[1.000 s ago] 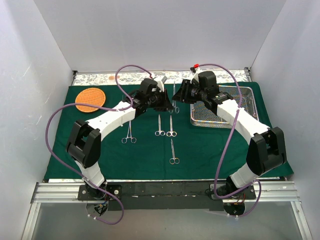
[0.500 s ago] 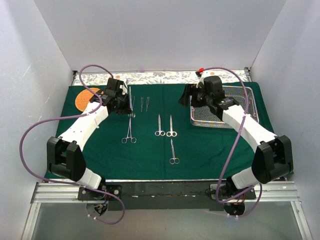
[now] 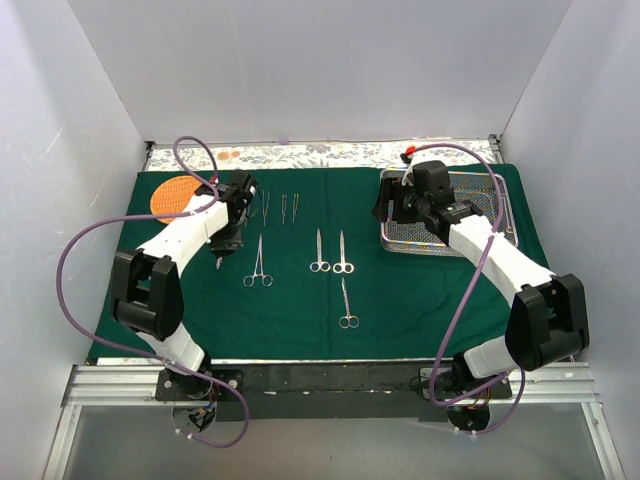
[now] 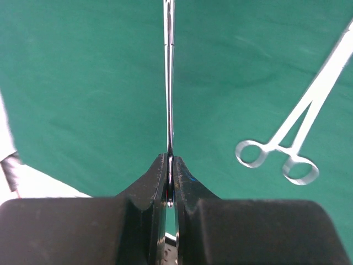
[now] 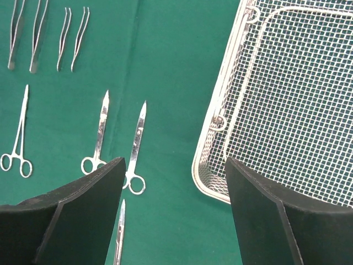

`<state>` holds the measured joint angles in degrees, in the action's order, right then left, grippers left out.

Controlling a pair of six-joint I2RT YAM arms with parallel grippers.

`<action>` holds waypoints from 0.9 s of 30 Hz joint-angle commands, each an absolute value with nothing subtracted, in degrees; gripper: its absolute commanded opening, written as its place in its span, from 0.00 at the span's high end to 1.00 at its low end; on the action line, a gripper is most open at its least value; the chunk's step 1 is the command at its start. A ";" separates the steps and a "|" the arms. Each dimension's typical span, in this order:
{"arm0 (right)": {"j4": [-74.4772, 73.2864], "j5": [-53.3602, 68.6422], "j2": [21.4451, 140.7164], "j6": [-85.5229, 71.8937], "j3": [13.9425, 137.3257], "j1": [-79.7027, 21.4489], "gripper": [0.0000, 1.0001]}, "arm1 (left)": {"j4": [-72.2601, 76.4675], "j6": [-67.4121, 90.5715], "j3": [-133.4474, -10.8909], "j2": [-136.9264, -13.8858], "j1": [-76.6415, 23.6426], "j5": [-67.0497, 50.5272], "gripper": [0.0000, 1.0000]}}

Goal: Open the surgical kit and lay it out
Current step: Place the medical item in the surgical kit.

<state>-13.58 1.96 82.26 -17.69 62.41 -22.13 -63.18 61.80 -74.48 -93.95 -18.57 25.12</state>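
Observation:
The dark green cloth (image 3: 400, 290) lies spread flat. The silver wire-mesh tray (image 3: 470, 235) stands on it at the right and also shows in the right wrist view (image 5: 287, 99). Tweezers (image 3: 283, 207), forceps (image 3: 258, 266) and scissors (image 3: 343, 252) lie in rows at the middle. My left gripper (image 3: 222, 250) is left of the forceps. In the left wrist view it (image 4: 170, 160) is shut on a thin steel instrument (image 4: 169, 83), seen edge-on above the cloth. My right gripper (image 3: 384, 205) is open and empty at the tray's left edge (image 5: 175, 165).
The round orange basket (image 3: 168, 196) sits at the cloth's back left, partly behind my left arm. White walls close in the left, right and back. A patterned strip (image 3: 330, 153) runs behind the cloth. More scissors (image 3: 347, 305) lie nearer the front.
My left arm has swung from the middle back to the left, then nearer, carrying the thin instrument. My right gripper has drawn back right toward the tray.

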 commanded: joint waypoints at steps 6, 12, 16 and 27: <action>-12.48 0.44 79.98 -16.61 60.91 -21.80 0.19 | -59.78 59.51 -72.60 -97.82 -19.94 37.70 1.00; -12.48 0.88 80.51 -16.87 60.82 -21.53 0.20 | -60.29 60.55 -71.28 -101.69 -23.19 38.67 1.00; -12.48 1.14 80.68 -16.96 60.82 -21.27 0.20 | -61.69 62.14 -71.19 -103.71 -24.17 37.62 1.00; -12.39 1.93 81.83 -17.31 60.65 -21.01 0.20 | -63.99 65.92 -71.01 -108.72 -25.13 35.34 0.97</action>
<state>-13.58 1.63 81.82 -17.61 60.95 -21.34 -65.17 63.07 -71.35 -107.96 -24.69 37.65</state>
